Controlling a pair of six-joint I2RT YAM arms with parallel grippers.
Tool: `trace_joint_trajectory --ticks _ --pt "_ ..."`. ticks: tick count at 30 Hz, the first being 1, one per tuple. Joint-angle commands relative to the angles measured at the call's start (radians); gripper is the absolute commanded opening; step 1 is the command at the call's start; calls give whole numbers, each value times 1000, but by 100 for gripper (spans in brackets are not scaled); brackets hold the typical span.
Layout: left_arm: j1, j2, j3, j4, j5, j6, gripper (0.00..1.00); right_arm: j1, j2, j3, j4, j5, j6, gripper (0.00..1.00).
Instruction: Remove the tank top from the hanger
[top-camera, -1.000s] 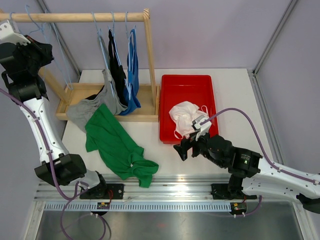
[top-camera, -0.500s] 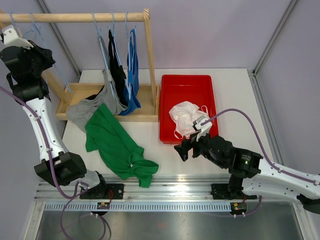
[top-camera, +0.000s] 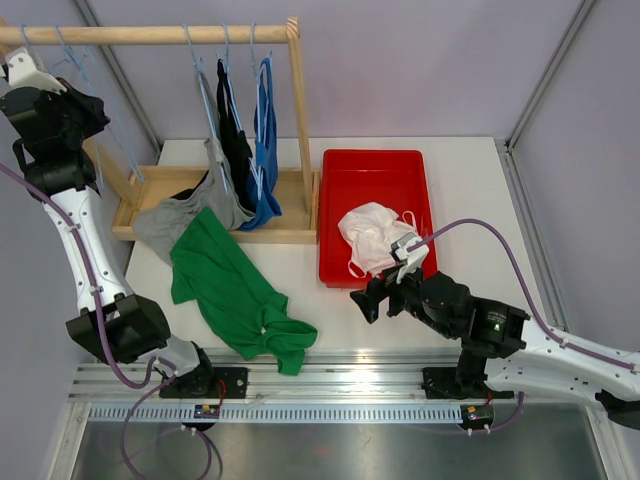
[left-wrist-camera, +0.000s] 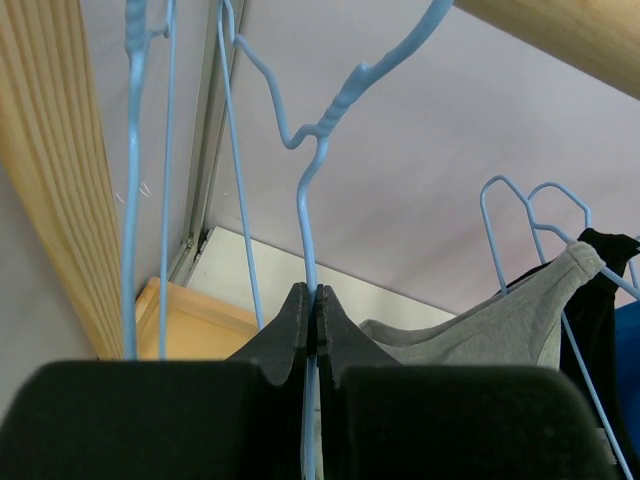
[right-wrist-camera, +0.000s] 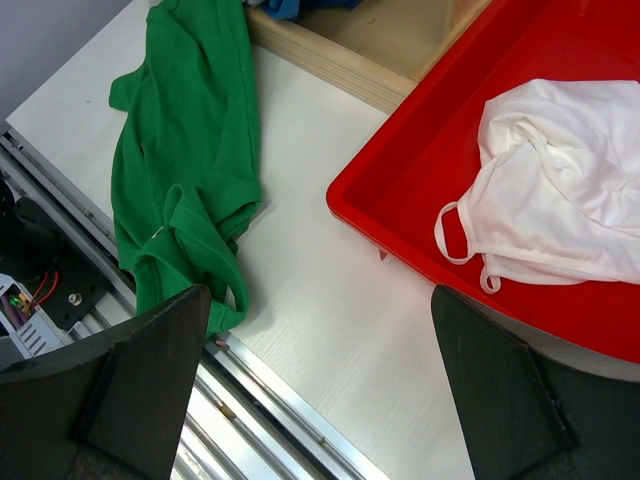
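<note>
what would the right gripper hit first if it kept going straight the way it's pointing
Most likely the bare table, in the gap between the green top and the red tray. The right gripper's open fingers frame that patch in the wrist view, with nothing in between; depth is hard to judge.

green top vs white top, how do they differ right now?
Green top lies on the table; white top lies in the red tray. Green top is stretched out long; white top is bunched in a compact heap. Both are off the hangers, lying loose.
</note>
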Motion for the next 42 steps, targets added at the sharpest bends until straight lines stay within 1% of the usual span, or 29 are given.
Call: trace_joint_trajectory --ticks 1,6,10,14,15,17,18,19,24,26,27,28,30,31,32,34,35,38,41,42 --pt "6 -17 -22 17 -14 15 0 -5 10 -6 27 9 14 100" --pt "6 -36 -21 31 -3 1 0 -5 26 -4 35 6 12 100" --pt "6 -63 7 22 -23 -19 1 -5 30 -13 49 9 15 99" --pt "4 -127 -19 31 -55 -36 41 -5 40 -13 52 11 18 100" --pt "3 -143 -36 43 -60 -45 59 -5 43 -13 54 9 20 100" --pt "4 -184 -51 51 -57 -56 75 -5 51 -13 57 2 21 99" --pt "3 -201 -61 58 -55 -71 94 -5 53 -18 57 -1 23 99" --pt "3 -216 -87 66 -49 -80 99 -5 56 -18 63 -9 24 99" --pt "-14 -420 -231 152 -68 -108 99 -5 68 -21 90 -24 21 99" --pt "-48 -491 -332 173 -57 -109 99 -5 88 -19 101 -34 12 99" --pt "-59 -575 -370 207 -45 -111 99 -5 97 -15 118 -43 8 99" --pt "-69 -615 -469 225 -16 -109 99 -5 120 -12 126 -47 -2 99" --pt "-111 -745 -576 305 20 -103 99 -5 149 7 141 -63 -11 99" --pt "-132 -791 -620 327 49 -96 99 -5 177 11 150 -64 -23 100" --pt "-176 -824 -691 333 52 -71 99 -5 192 20 158 -66 -26 100" --pt "-220 -899 -728 310 67 -33 99 -5 233 31 185 -69 -40 99" --pt "-262 -916 -755 277 69 10 99 -5 249 45 192 -71 -43 99" --pt "-344 -960 -779 205 78 79 99 -5 325 83 218 -86 -52 100" --pt "-379 -991 -809 158 86 113 99 -5 417 125 250 -115 -58 99" --pt "-382 -1002 -846 154 78 118 99 -7 463 135 271 -132 -57 99"
